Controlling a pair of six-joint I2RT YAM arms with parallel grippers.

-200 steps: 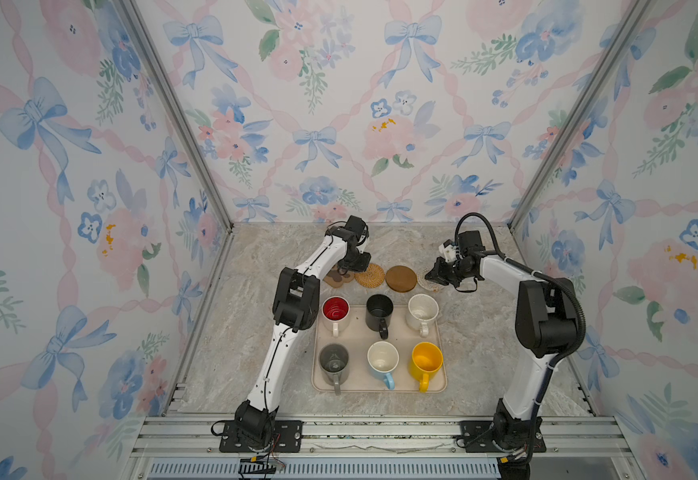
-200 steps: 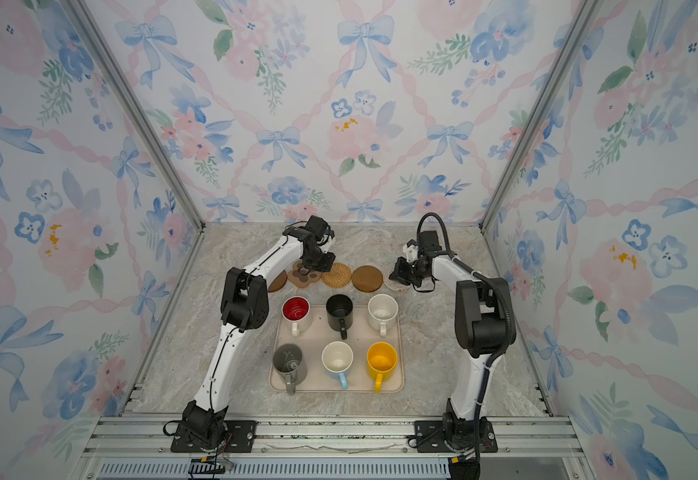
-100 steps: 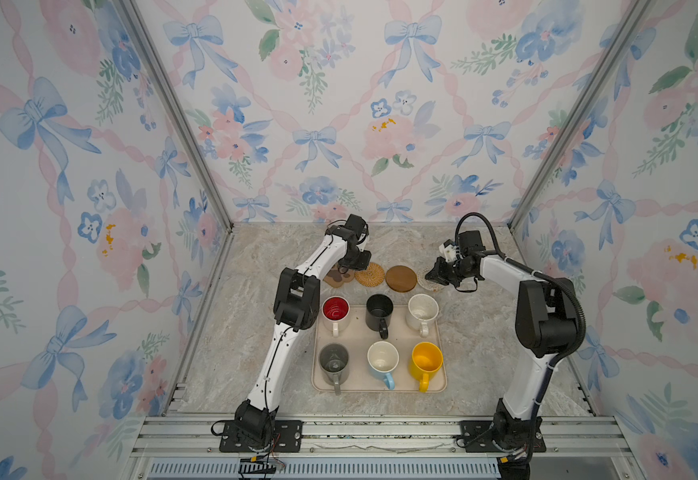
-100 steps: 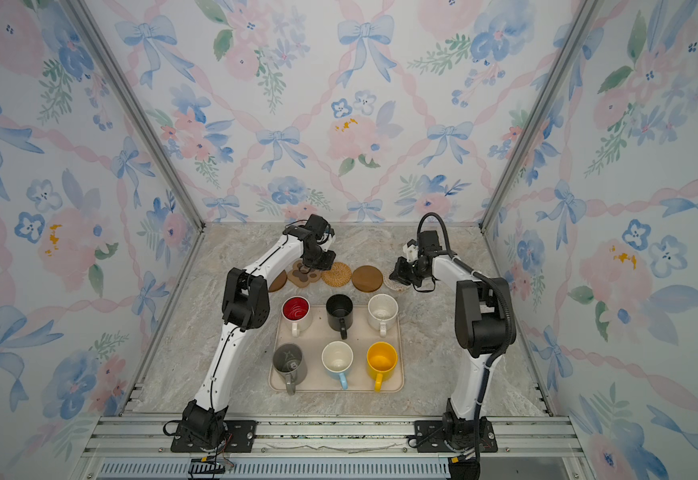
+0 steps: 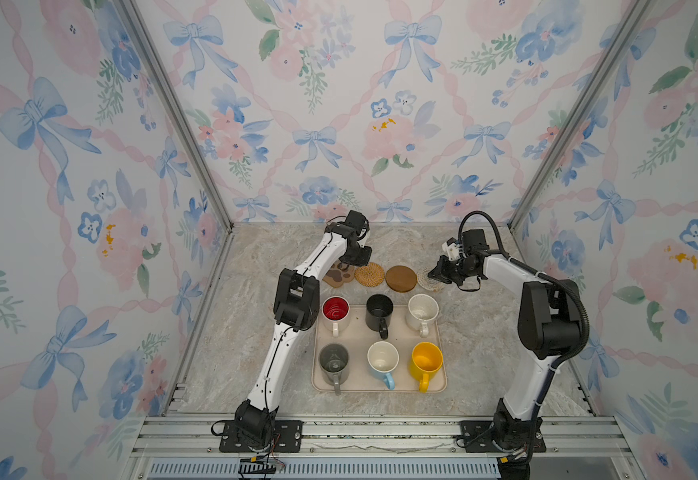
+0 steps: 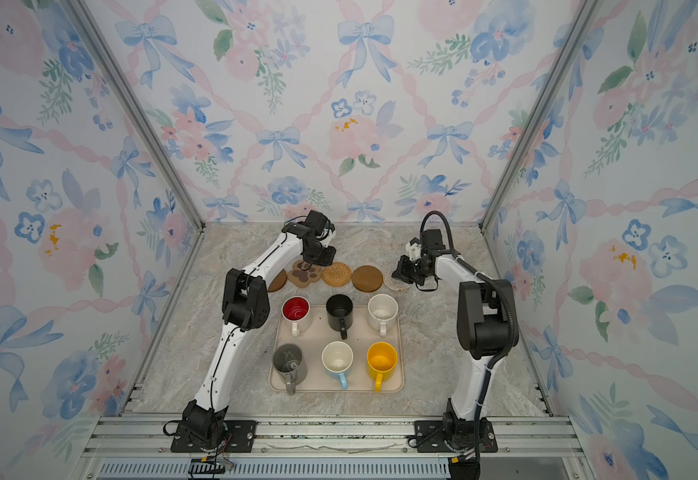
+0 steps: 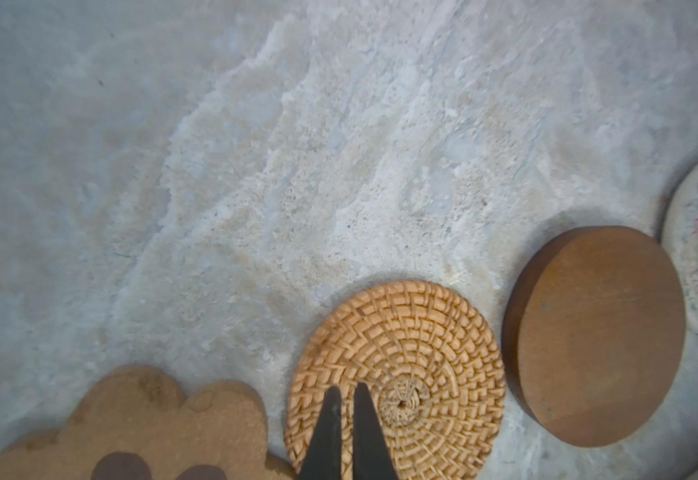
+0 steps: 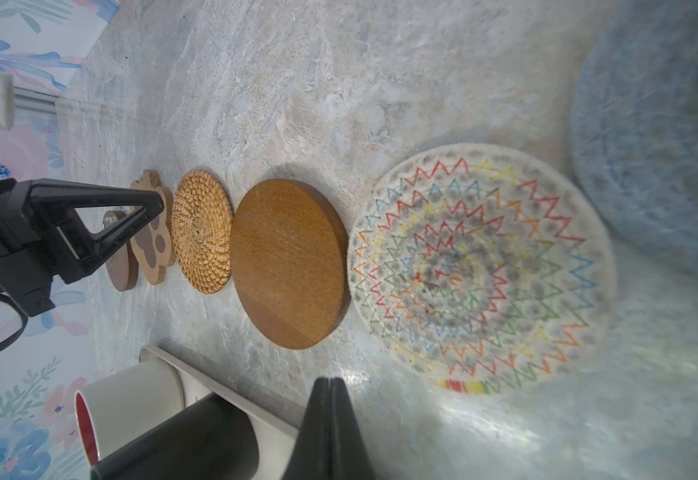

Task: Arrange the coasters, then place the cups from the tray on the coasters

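Observation:
Behind the tray (image 5: 380, 389) the coasters lie in a row: paw-shaped (image 5: 341, 275), tan rattan (image 5: 369, 274), brown wooden disc (image 5: 401, 278) and cream woven (image 5: 427, 280). Another dark disc (image 6: 277, 281) shows at the left end. The blue-grey woven one (image 8: 654, 137) lies past the cream one (image 8: 480, 266). My left gripper (image 7: 347, 392) is shut and empty, its tips just over the rattan coaster (image 7: 397, 374). My right gripper (image 8: 330, 381) is shut and empty, low over bare table between the cream coaster and the tray. All the cups stand on the tray, among them red-inside (image 5: 335, 309), black (image 5: 379, 309) and yellow (image 5: 426, 358).
The tray's rim (image 8: 231, 392) and the black cup (image 8: 181, 440) sit close beside my right gripper. Marble table (image 5: 484, 357) lies to the right of the tray. Papered walls close in the back and both sides.

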